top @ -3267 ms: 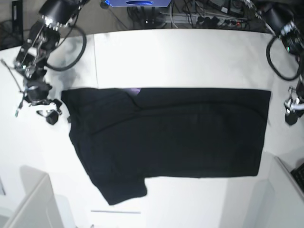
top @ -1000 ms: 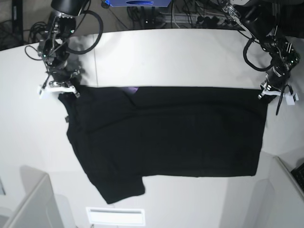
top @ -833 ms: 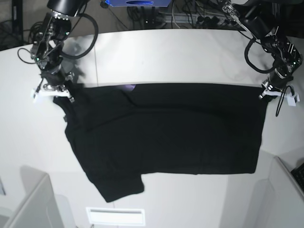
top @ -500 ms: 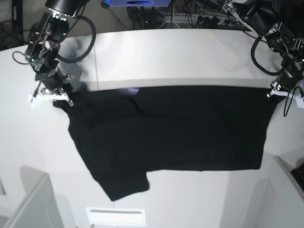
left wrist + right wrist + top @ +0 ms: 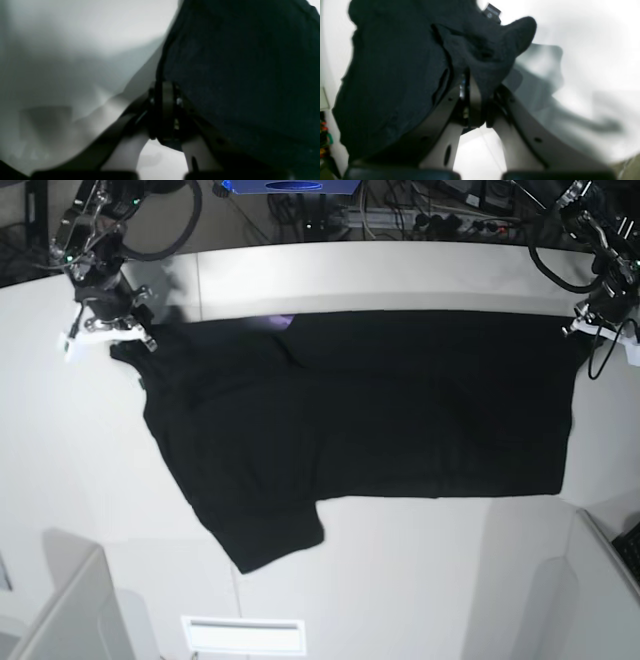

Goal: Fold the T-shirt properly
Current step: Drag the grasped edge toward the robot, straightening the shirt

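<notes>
Between both pinching grippers, T-shirt (image 5: 370, 405) stretched lengthwise left-right across table (image 5: 400, 275)

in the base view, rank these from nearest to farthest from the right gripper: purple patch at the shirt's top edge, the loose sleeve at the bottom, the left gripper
1. Purple patch, on the T-shirt's top edge, nearest the right gripper.
2. Loose sleeve, at the bottom edge.
3. Left gripper, at the opposite top corner.

I see a white table (image 5: 400, 280) with a curved far edge and a faint seam running front to back on my left half. The black T-shirt (image 5: 360, 420) lies spread across its middle, long side left to right, one sleeve (image 5: 275, 535) reaching toward the near edge. At the near edge sits a small white rectangular slot (image 5: 243, 635).
</notes>
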Robot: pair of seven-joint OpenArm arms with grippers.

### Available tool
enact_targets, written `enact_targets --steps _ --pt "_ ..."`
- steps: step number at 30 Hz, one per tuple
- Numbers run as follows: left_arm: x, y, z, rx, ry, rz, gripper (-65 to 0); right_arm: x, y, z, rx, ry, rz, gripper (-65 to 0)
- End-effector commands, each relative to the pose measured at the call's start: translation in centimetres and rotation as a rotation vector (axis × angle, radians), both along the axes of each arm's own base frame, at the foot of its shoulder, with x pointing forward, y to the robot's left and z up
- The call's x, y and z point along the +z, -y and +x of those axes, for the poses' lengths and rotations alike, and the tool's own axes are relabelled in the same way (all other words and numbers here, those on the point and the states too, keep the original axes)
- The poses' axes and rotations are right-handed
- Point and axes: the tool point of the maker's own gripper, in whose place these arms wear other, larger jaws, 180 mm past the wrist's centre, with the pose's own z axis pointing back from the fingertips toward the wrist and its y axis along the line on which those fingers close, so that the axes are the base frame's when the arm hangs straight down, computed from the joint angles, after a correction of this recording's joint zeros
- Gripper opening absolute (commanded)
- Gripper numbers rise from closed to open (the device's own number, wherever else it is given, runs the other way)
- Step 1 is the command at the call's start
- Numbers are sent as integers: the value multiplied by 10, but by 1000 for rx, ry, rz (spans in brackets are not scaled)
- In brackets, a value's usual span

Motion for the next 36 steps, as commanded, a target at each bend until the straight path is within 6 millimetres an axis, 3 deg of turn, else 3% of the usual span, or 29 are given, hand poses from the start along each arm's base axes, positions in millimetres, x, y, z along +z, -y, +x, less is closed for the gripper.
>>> enact_targets --steps 1,9,13,24,34,36 --pt "15 -11 2 4 28 52 -650 11 12 2 -21 39 -39 -650" --pt "4 -11 -22 0 -36 54 -650 -1 30 -40 -67 -48 -67 -650" --pt "-1 -11 -33 -1 -67 53 -650 -8 28 -56 -59 -88 -67 -650" --pt "-18 -7 -69 2 -155 37 -650 -16 29 -74 -57 -136 -69 -650" --pt "-19 -4 -70 6 -155 31 -650 -21 21 -80 -32 -184 -29 -650" --pt "-19 -4 -71 6 -158 32 -650 -21 20 -81 -31 -189 -26 -518"
